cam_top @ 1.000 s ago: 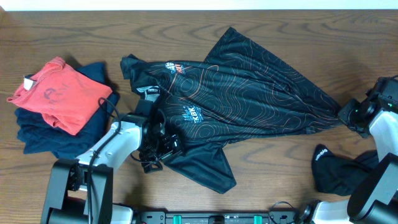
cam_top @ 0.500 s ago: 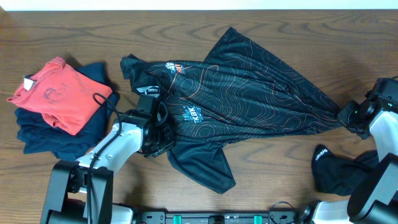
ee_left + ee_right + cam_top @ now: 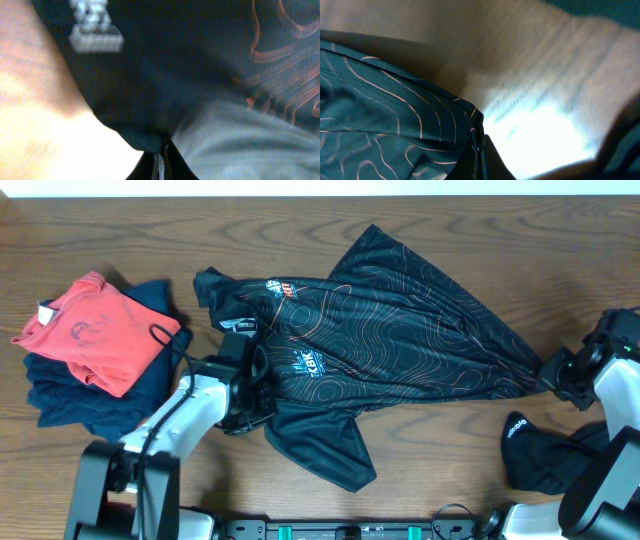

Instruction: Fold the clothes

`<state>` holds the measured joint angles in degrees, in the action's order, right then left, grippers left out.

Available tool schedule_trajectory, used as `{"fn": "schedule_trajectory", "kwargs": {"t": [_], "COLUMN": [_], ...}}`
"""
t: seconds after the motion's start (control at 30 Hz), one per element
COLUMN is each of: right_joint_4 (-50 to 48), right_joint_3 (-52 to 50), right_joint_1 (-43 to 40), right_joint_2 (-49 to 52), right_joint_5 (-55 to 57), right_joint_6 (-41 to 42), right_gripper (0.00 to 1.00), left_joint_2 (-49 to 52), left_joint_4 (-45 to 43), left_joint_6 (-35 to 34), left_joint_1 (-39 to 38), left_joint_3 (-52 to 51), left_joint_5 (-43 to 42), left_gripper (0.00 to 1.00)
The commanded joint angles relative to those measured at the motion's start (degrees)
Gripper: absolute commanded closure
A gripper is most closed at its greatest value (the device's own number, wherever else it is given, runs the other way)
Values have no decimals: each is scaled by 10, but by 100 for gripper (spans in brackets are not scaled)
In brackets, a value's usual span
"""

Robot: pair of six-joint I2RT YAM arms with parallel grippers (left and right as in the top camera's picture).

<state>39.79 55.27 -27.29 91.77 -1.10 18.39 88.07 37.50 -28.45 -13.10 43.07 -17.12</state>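
Note:
The clothes on the table are chiefly a black T-shirt (image 3: 390, 330) with thin orange contour lines, lying crumpled and stretched across the middle. My left gripper (image 3: 262, 395) is shut on its lower left edge near the white lettering. In the left wrist view the left gripper (image 3: 162, 156) pinches dark cloth (image 3: 200, 60). At the far right my right gripper (image 3: 548, 372) is shut on the shirt's pointed corner. The right wrist view shows the right gripper (image 3: 479, 150) holding the hem (image 3: 380, 115) just above the wood.
A red shirt (image 3: 95, 330) lies on a pile of navy clothes (image 3: 60, 395) at the left. Another black garment (image 3: 540, 450) sits bunched at the front right, beside the right arm. Bare brown table (image 3: 450, 460) shows in front of the T-shirt.
My left gripper moved in onto the shirt's lower left edge and went from open to shut on it. The lower flap shifted slightly left. The right gripper kept its hold.

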Motion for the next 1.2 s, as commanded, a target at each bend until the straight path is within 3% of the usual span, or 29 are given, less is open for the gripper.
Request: {"fn": "schedule_trajectory", "kwargs": {"t": [0.0, 0.23, 0.47, 0.57, 0.9, 1.17], "right_joint_4": [23, 93, 163, 201, 360, 389], "right_joint_3": [12, 72, 131, 199, 504, 687], "right_joint_1": [-23, -95, -101, -110, -113, -125], "right_joint_2": [-30, -111, -171, -183, -184, -184], "right_joint_5": [-3, -80, -108, -153, -180, -176], "right_joint_6": [0, -22, -53, -70, -118, -115], "right_gripper": [99, 99, 99, 99, 99, 99], "left_joint_2": [-56, -135, -182, -202, -223, -222], "left_joint_4": [56, 201, 227, 233, 274, 299], "left_joint_6": [79, 145, 164, 217, 222, 224], "left_joint_1": [17, 78, 83, 83, 96, 96], "left_joint_3": [74, 238, 312, 362, 607, 762], "left_joint_5": [-10, -35, -106, -104, -35, 58], "left_gripper": [94, 94, 94, 94, 94, 94]}}
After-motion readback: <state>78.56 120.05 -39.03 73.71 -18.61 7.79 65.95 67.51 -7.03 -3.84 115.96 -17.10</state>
